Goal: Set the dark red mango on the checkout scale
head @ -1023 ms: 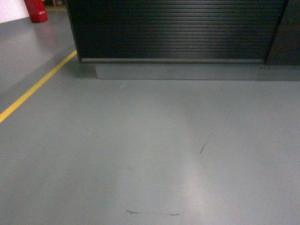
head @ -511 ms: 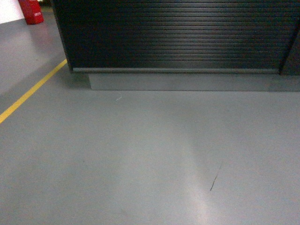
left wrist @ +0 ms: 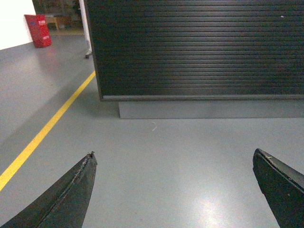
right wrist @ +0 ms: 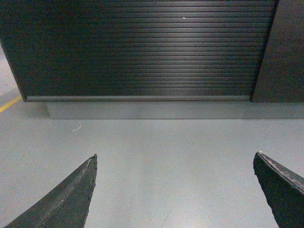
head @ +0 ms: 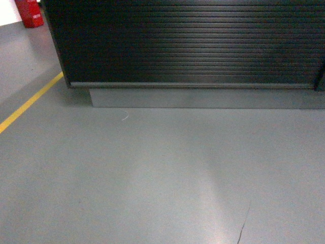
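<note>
While both end effectors gape empty, ribbed checkout (head: 193, 46) ahead

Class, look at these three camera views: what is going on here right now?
The robot faces the ribbed front panel of the checkout across bare grey floor. Both the left gripper and the right gripper are wide open and empty. No mango or scale is in view, and the counter top is out of frame, so nothing is being handled.

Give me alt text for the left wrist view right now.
The open, empty left gripper points at the checkout, showing its black ribbed front on a grey plinth. A yellow floor line runs left; a red box sits far back.
</note>
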{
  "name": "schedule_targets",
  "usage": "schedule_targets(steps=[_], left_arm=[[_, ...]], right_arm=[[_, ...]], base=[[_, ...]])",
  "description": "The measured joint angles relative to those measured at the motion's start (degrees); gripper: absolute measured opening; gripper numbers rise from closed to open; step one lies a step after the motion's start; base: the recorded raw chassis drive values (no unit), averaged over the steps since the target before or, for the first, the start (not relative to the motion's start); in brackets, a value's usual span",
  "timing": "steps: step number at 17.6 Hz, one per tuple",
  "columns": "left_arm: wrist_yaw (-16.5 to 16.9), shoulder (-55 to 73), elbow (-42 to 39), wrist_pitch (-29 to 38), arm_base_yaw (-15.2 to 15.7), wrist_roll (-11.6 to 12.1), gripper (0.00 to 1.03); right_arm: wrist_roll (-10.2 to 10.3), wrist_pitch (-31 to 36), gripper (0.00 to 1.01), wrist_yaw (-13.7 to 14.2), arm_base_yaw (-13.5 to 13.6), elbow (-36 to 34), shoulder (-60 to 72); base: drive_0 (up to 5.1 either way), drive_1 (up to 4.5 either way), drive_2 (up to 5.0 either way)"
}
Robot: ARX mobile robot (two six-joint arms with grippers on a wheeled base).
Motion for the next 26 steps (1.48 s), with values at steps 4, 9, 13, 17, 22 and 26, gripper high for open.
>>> schedule_targets(steps=[4,9,13,17,22,26], left_arm=[[0.02,0.00,0.00,0.07,0.00,0.00,0.98],[0.04,0.00,0.00,-0.17,0.00,0.00,0.98],[0.00,0.00,0.00,-0.02,0.00,0.00,0.98],[0.02,0.00,0.00,0.04,0.00,0.00,0.98],[0.00,0.00,0.00,0.04,0.00,0.00,0.98],[-0.04,0.00,0.00,0.00,0.00,0.00,0.98]], right_arm=[[0.00,-0.24,0.98,0.07,0.00,0.00,0.00],[0.00,-0.20,0.98,0.00,0.00,0.00,0.00],[0.00,-0.13,0.98,0.02,0.00,0.00,0.00],[-0.02,-0.13,0.98,-0.04,0.00,0.00,0.00],[0.00,-0.09,0.98,0.02,0.00,0.00,0.00],[0.00,-0.15,0.98,0.02,0.00,0.00,0.00]], base=[[0.0,4.33,-4.3],[0.1,4.39,-4.3],[0.1,4.40,-4.3],[0.0,4.35,-4.3],[0.0,4.33,-4.3],[-0.1,4.21,-4.4]])
